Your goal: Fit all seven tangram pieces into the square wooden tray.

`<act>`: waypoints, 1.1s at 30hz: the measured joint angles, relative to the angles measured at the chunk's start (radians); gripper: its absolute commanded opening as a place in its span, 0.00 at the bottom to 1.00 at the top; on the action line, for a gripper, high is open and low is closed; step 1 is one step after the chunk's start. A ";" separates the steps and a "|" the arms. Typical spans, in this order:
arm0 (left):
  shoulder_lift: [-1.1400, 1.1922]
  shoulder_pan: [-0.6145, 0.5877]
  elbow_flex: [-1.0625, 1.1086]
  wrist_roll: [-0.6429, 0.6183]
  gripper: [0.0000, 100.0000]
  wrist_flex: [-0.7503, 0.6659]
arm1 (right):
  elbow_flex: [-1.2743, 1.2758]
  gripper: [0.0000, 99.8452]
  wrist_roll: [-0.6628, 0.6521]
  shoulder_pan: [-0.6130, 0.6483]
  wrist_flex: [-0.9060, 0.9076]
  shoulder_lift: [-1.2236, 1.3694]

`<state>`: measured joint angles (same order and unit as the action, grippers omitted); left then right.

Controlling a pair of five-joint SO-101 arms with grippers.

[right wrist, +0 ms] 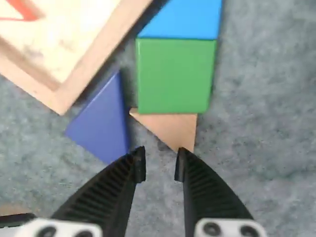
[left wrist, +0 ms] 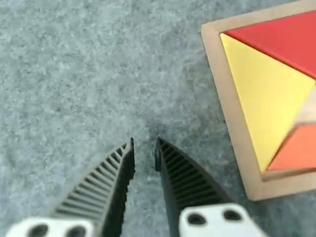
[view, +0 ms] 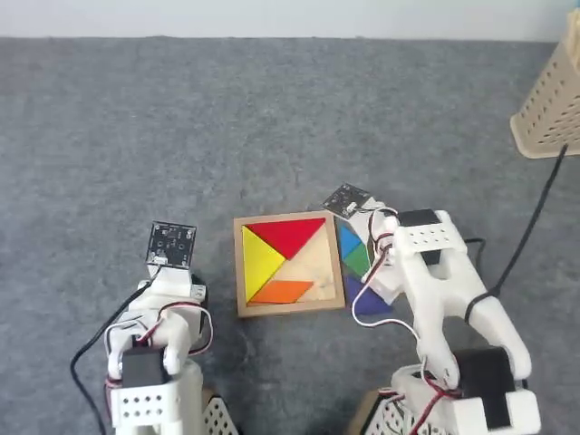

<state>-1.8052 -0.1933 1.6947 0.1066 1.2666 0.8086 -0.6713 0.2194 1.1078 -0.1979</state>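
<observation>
The square wooden tray (view: 290,310) lies mid-table holding a red triangle (view: 292,234), a yellow triangle (view: 260,258) and an orange piece (view: 283,291). Just right of it on the carpet lie a blue piece (right wrist: 180,17), a green square (right wrist: 175,74), a dark blue triangle (right wrist: 101,123) and a tan triangle (right wrist: 170,127). My right gripper (right wrist: 160,155) hovers slightly open at the tan triangle's point, holding nothing. My left gripper (left wrist: 144,144) hangs over bare carpet left of the tray (left wrist: 232,113), its fingers nearly together and empty.
Grey carpet covers the table. A beige perforated basket (view: 553,100) stands at the far right edge. A black cable (view: 530,227) runs from it toward the right arm. Part of the tray floor (view: 313,263) is bare wood.
</observation>
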 measured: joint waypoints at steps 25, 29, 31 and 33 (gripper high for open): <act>0.000 0.000 0.000 0.000 0.07 0.000 | -0.066 0.24 -0.064 0.029 0.048 -0.028; 0.000 0.000 0.000 0.000 0.07 0.000 | -0.066 0.18 -0.064 0.025 0.017 0.078; 0.000 0.000 0.000 0.000 0.07 0.000 | -0.066 0.16 -0.064 0.028 -0.003 0.110; 0.000 0.000 0.000 0.000 0.07 0.000 | -0.066 0.15 -0.064 0.028 -0.026 0.137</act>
<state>-1.8052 -0.1933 1.6947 0.1066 1.2666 0.7426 -0.7357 0.2470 1.0817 -0.0614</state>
